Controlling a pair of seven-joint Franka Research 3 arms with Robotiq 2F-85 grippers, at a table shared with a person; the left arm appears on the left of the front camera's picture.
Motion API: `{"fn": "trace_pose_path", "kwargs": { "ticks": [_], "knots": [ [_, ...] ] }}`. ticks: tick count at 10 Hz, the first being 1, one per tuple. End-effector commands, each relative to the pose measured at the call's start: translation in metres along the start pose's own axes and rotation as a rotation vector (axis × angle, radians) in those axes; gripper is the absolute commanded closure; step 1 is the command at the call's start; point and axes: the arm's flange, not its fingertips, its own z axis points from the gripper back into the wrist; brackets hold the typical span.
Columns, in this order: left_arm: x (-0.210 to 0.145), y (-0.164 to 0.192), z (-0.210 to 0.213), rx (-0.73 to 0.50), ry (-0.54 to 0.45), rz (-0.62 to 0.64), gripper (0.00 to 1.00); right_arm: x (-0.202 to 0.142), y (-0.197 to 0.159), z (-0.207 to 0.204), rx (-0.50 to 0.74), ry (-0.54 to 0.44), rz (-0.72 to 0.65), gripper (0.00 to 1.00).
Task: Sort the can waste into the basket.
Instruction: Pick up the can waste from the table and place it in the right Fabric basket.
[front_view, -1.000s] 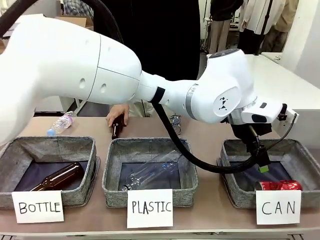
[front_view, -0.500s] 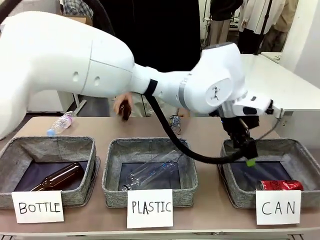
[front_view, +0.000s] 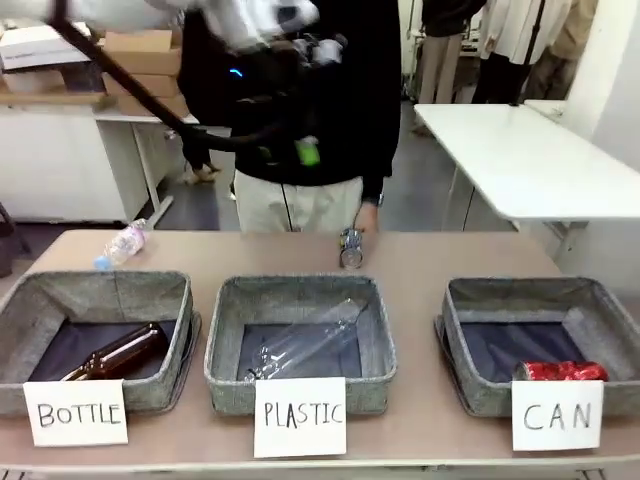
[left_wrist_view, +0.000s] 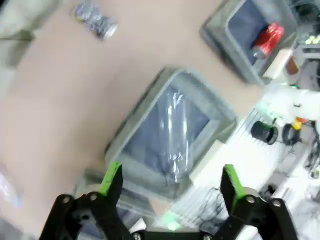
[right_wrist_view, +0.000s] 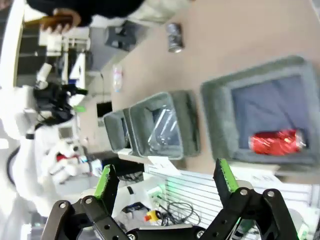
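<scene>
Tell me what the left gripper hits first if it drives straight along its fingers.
Most likely the clear plastic bottle lying in the middle basket. The open left gripper points down at it from above, with nothing in between. Depth is hard to judge.

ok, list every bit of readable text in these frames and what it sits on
"BOTTLE": left card, on the front of the left basket.
"PLASTIC": middle card, on the front of the middle basket.
"CAN": right card, on the front of the right basket.
Print on the silver can and the red can: too small to read.
The cards in both wrist views: too blurred to read.
</scene>
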Motion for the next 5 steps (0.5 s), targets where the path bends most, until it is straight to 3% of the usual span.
{"fn": "trace_pose_path", "kwargs": {
  "ticks": [1, 3, 5],
  "knots": [
    [-0.104, 0.054, 0.031, -0.107, -0.133, 0.249, 0.00, 0.013, 0.055, -0.050, 0.001, -0.012, 0.032, 0.00],
    [-0.216, 0.116, 0.062, -0.295, -0.301, 0.457, 0.00, 0.007, 0.113, -0.105, 0.024, -0.012, -0.034, 0.00],
    [-0.310, 0.162, 0.073, -0.488, -0.526, 0.576, 0.00, 0.007, 0.133, -0.132, 0.073, 0.047, -0.176, 0.00]
  ]
}}
